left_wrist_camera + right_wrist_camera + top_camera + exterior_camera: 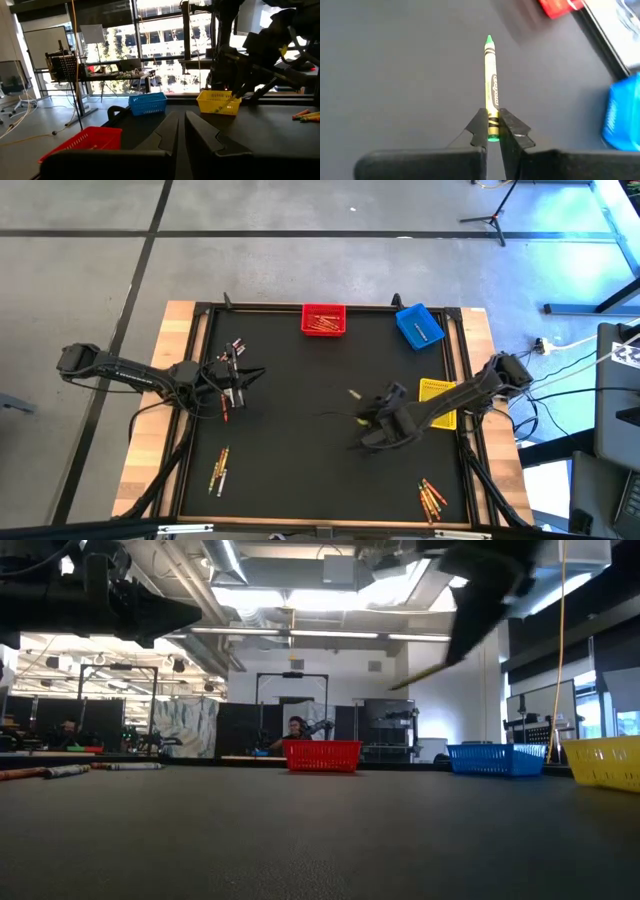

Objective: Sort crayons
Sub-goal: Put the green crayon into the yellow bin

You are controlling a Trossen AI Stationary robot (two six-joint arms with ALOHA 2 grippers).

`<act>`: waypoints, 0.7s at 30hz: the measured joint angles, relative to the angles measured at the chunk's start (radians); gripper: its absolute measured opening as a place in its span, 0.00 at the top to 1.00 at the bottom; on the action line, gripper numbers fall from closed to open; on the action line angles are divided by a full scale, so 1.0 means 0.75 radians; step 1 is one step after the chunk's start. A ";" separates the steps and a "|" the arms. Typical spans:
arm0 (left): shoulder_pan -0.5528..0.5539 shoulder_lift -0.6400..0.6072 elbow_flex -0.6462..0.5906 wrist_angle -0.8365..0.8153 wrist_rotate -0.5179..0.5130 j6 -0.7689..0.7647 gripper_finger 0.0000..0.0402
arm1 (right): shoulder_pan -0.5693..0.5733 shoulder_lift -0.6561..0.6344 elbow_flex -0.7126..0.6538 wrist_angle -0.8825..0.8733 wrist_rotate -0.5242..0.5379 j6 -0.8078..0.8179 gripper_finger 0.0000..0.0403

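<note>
My right gripper (493, 131) is shut on a yellow-green crayon (491, 85) with a green tip, above the middle of the black mat (300, 430). In the high view this crayon (354, 393) shows just ahead of the right gripper (370, 408). In the low view it (420, 677) juts out of the gripper high over the mat. My left gripper (180, 127) waits shut over the mat's left side (252, 376), holding nothing. Loose crayons lie on the mat at the left (232, 352), near left (220, 468) and near right (432, 498). My right gripper pinches the crayon's flat back end (492, 122) between its two fingers. The crayon runs on along the line of the fingers, its tip (489, 39) pointing away from the gripper. The fingers slant down from the right. The crayon is lifted clear of the mat.
At the far edge stand a red bin (324, 319) with crayons in it and a blue bin (419, 325). A yellow bin (437, 400) sits at the right edge, partly under my right arm. A raised black frame (200, 380) borders the mat.
</note>
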 joint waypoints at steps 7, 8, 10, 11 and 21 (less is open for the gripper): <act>0.000 0.000 0.000 0.000 0.000 0.000 0.94 | 0.089 -0.006 -0.002 -0.408 -0.037 0.413 0.95; 0.000 0.000 0.000 0.000 0.000 0.000 0.94 | 0.097 -0.009 -0.014 -0.433 -0.055 0.459 0.95; 0.000 0.000 0.000 0.000 0.000 0.000 0.94 | 0.108 -0.014 -0.046 -0.473 -0.094 0.538 0.95; 0.000 0.000 0.000 0.000 0.000 0.000 0.94 | 0.117 -0.020 -0.065 -0.487 -0.110 0.572 0.95; 0.000 0.000 0.000 0.000 -0.001 0.001 0.94 | 0.128 -0.269 -0.398 -0.478 -0.274 0.846 0.95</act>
